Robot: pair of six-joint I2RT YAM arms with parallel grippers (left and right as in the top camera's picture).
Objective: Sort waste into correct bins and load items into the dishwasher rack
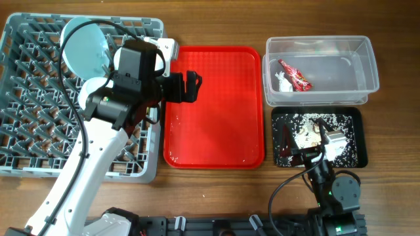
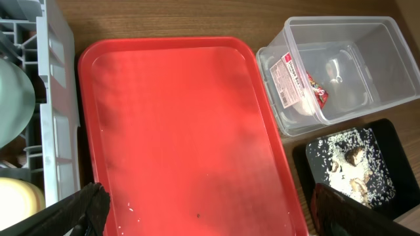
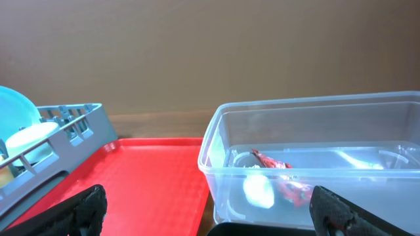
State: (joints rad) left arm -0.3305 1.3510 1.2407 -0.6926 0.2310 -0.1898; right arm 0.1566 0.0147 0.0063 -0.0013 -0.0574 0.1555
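Two grippers, each with fingers spread wide and gripping nothing: left gripper [image 1: 195, 86] over the red tray's [image 1: 216, 131] far left corner, right gripper [image 3: 207, 203] high over the black tray [image 1: 282, 134]. One red wrapper [image 1: 293, 74] and one white paper scrap [image 1: 283, 82], touching, at the clear tub's [image 1: 371, 65] left end. Rice crumbs [image 1: 305, 119] scattered across the black tray. One pale blue plate [image 1: 82, 46] on edge at the dishwasher rack's [image 1: 33, 124] far edge, one mint bowl [image 3: 29, 136] just beside it.
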